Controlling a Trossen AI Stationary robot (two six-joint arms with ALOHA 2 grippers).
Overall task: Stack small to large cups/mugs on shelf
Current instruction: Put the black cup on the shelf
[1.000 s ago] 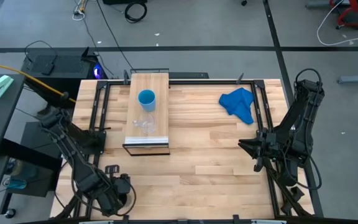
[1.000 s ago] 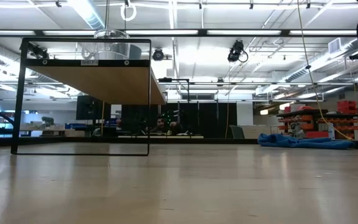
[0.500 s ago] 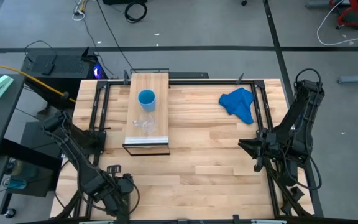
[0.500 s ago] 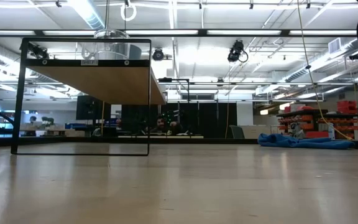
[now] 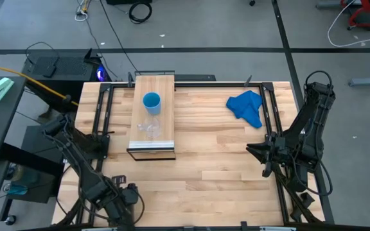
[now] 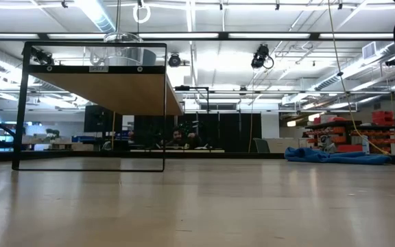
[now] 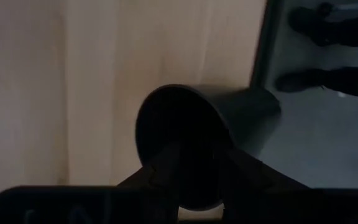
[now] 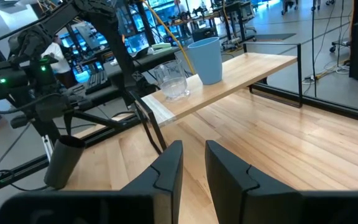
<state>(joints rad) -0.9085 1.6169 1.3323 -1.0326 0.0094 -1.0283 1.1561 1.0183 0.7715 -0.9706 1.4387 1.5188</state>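
The black cup [image 7: 253, 112] is at the table's near left corner, and in the right wrist view it [image 8: 63, 163] stands tilted. My left gripper [image 5: 126, 192] [image 7: 197, 155] is shut on it from above. The bright-blue cup [image 5: 151, 102] [image 8: 206, 59] and the clear glass cup [image 5: 148, 127] [image 8: 169, 81] stand upright on the top of the light-wood shelf [image 5: 154, 86] [image 6: 108, 89], blue farther back and glass nearer the front. My right gripper [image 8: 193, 152] [image 5: 262, 151] waits at the table's right side, slightly open and touching nothing. My left gripper holds the black cup at its rim [image 7: 230, 140], coming from above. One finger [image 7: 166, 165] shows in front of the dark mouth and the other [image 7: 247, 171] by the wall's outer side. The cup sits tilted in the hold; whether its base is off the table I cannot tell.
A crumpled blue cloth [image 5: 248, 107] [image 6: 334, 156] lies at the far right of the table. The shelf's dark frame legs [image 6: 20, 110] stand on the tabletop left of centre. The table's near edge [image 7: 263, 68] runs right beside the black cup. A person's shoes [image 7: 328, 25] show on the floor.
My left gripper has shifted a little toward the table's near edge. The cups on the shelf, the cloth and the right arm have stayed put.
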